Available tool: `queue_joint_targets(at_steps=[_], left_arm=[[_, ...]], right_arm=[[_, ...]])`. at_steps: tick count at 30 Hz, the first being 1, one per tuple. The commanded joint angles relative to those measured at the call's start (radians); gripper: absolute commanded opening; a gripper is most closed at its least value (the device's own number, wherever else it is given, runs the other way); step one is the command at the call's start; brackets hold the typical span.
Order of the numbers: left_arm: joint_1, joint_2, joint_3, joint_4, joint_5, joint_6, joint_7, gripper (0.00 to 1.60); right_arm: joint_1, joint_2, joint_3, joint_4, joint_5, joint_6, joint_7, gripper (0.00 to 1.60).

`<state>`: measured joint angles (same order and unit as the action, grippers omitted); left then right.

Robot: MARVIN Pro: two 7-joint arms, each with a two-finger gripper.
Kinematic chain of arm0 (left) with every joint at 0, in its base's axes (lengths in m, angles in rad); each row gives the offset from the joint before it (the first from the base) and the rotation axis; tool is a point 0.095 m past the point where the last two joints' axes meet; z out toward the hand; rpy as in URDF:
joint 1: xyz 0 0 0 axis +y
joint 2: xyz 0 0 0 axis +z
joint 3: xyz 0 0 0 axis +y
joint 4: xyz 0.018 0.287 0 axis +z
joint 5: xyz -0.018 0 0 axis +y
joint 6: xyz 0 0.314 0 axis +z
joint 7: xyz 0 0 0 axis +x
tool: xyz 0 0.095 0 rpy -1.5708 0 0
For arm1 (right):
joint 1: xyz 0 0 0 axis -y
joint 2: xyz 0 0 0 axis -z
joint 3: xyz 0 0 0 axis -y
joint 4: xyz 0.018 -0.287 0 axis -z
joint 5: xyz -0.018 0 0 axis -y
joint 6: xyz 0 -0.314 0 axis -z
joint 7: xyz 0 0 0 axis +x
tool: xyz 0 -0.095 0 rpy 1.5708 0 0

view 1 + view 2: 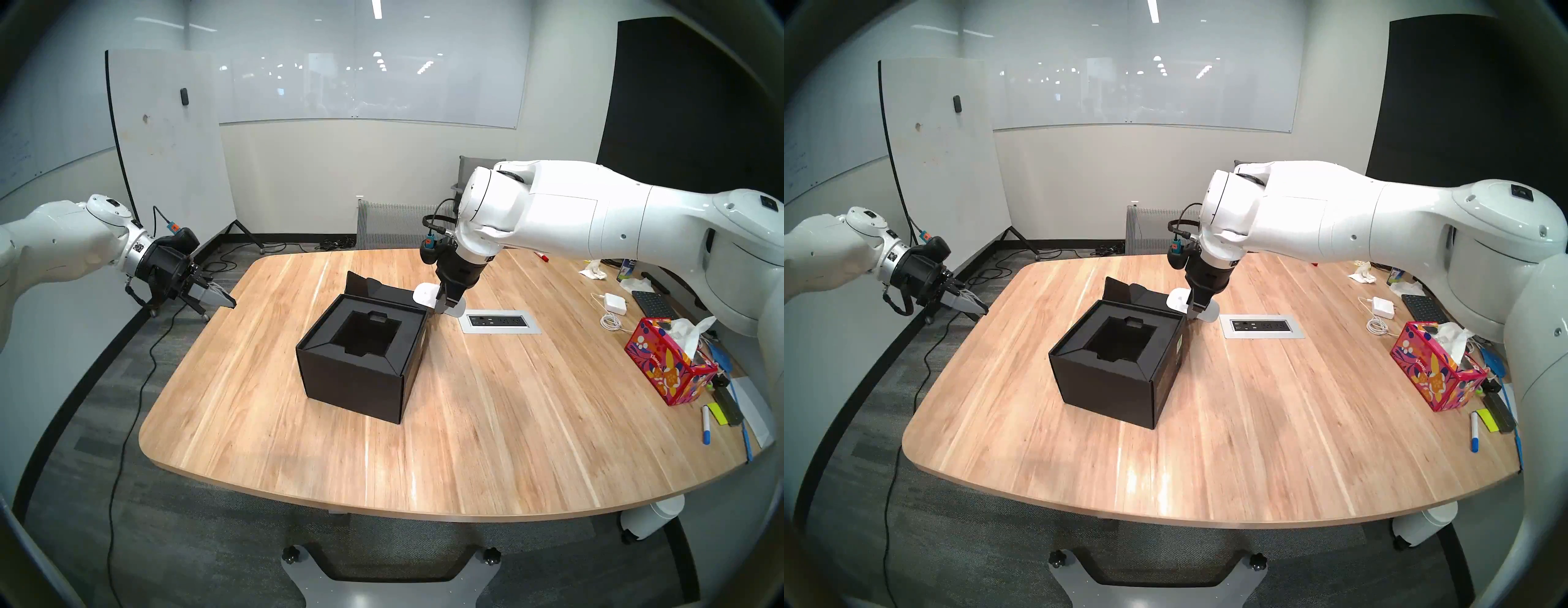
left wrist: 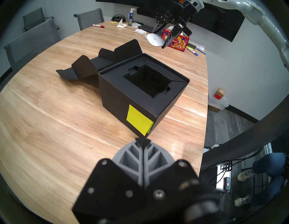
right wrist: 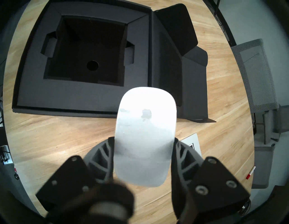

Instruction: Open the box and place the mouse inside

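Note:
The black box (image 1: 352, 382) stands in the middle of the table with its flap lid (image 2: 87, 68) folded back behind it. Its square recessed insert (image 3: 87, 54) is empty. My right gripper (image 1: 445, 305) is shut on the white mouse (image 1: 426, 295), gripping it by its long sides (image 3: 145, 125). It holds the mouse in the air just beyond the box's far right corner, beside the rim and not over the recess. My left gripper (image 1: 229, 302) hovers shut and empty at the table's left edge, pointing at the box (image 2: 125, 100).
A silver power outlet plate (image 1: 502, 322) is set into the table right of the box. Along the right edge lie a red patterned tissue box (image 1: 666, 365), a white adapter with cable (image 1: 615, 303), a keyboard (image 1: 653, 303) and a marker (image 1: 706, 424). Grey chairs (image 2: 36, 42) stand at the far side.

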<state>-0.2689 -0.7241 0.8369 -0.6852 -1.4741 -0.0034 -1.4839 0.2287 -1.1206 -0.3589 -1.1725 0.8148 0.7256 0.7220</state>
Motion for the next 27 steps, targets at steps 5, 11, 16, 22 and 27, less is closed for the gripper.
queue_joint_targets(at_steps=[5,11,16,22,27], left_arm=[[-0.022,0.0,-0.003,-0.001,-0.008,0.0,0.0,0.0],[-0.022,0.0,-0.002,-0.001,-0.008,0.0,0.0,0.0],[-0.022,0.0,-0.001,-0.001,-0.009,0.0,0.0,0.0],[-0.022,0.0,-0.001,-0.001,-0.009,0.0,0.0,0.0],[-0.022,-0.001,-0.001,-0.001,-0.01,0.0,0.0,0.0]], right_arm=[[0.019,-0.008,0.017,0.024,-0.006,-0.026,0.01,0.0],[0.018,-0.01,0.017,0.029,-0.011,-0.032,0.018,0.0],[0.017,-0.012,0.018,0.033,-0.015,-0.035,0.024,0.0],[0.016,-0.013,0.02,0.037,-0.019,-0.038,0.03,0.0],[0.014,-0.029,0.027,0.062,-0.024,-0.054,0.024,0.0]])
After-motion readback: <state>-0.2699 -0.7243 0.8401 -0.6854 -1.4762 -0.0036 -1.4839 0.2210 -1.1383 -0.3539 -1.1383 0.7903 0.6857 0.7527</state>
